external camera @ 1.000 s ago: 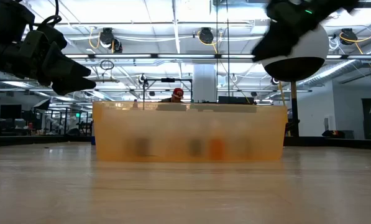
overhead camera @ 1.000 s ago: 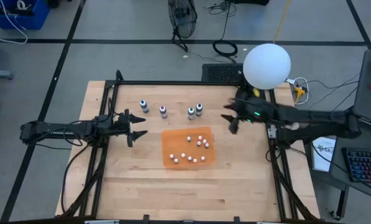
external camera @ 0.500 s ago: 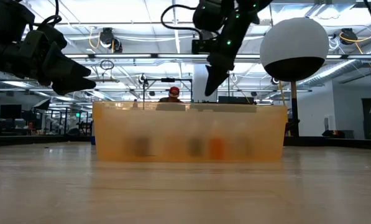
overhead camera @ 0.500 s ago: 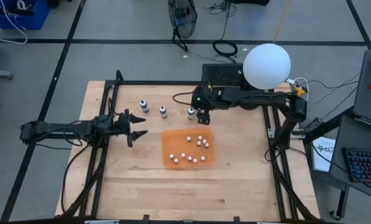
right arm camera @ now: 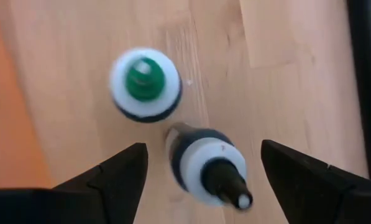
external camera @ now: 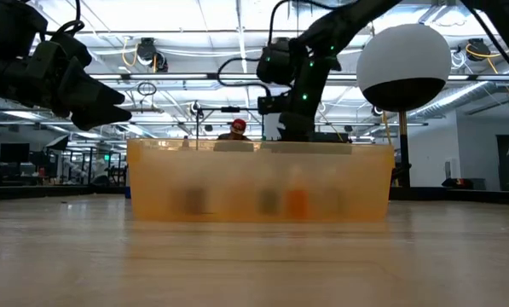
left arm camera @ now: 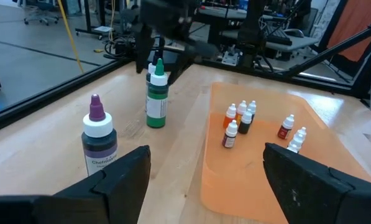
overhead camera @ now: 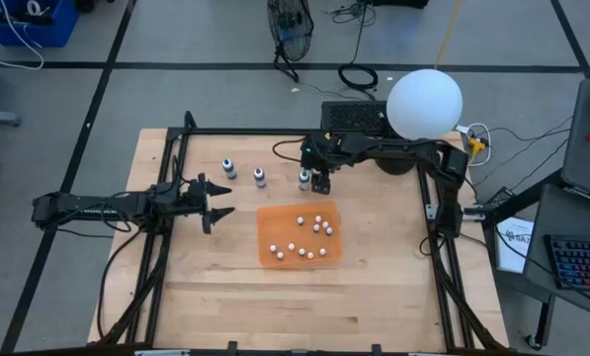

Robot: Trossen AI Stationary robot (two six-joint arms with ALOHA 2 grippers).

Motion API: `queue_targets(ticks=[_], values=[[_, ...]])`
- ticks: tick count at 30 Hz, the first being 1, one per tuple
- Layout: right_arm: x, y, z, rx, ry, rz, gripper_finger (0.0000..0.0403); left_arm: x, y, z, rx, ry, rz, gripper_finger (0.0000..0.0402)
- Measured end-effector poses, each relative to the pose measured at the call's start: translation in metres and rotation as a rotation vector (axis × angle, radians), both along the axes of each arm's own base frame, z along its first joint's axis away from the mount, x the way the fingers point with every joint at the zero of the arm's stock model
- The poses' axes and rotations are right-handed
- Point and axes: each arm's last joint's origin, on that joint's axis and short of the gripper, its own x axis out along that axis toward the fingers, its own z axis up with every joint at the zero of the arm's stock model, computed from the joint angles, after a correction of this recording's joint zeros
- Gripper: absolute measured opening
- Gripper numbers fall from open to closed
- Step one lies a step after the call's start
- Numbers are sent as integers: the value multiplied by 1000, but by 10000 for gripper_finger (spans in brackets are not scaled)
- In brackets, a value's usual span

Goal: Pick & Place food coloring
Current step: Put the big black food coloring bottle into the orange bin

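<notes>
Four food coloring bottles stand upright on the wooden table behind the orange tray [overhead camera: 270, 255]: blue-tipped [overhead camera: 228, 168], purple-tipped [overhead camera: 259, 177], green-tipped [overhead camera: 303, 179], and black-tipped [right arm camera: 207, 165]. My right gripper [overhead camera: 319, 182] hangs open over the black-tipped bottle and points steeply down. Its fingers stand on either side of the bottle's white cap without touching it. In the high view the gripper hides that bottle. The green-tipped bottle [right arm camera: 145, 84] stands just beside it. My left gripper [overhead camera: 217, 204] waits open at the table's left, above the wood.
The orange tray [left arm camera: 216, 186] holds several tiny white-capped dropper bottles. A large white ball [overhead camera: 424, 103] on a stand sits at the table's far right corner. A black metal frame [overhead camera: 176, 148] runs along the table's edges. Bare wood lies in front of the tray.
My right gripper has swung from the table's right side toward the left, to the row of bottles. It has tipped to point down and sunk over the rightmost bottle. The bottles and my left arm have kept still.
</notes>
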Motion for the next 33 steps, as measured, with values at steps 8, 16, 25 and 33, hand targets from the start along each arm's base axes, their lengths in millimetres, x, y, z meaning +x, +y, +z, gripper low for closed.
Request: queue_targets(ticks=[8, 16, 25, 33], values=[[5, -3, -16, 9, 27, 2, 294, 0, 0, 0, -1, 0, 0, 316], [3, -3, -17, 13, 52, 8, 223, 0, 0, 0, 0, 0, 0, 314], [-3, 8, 11, -48, 13, 57, 117, 0, 0, 0, 0, 0, 0, 316], [-25, 57, 89, -179, -159, 90, 117, 0, 0, 0, 0, 0, 0, 316]])
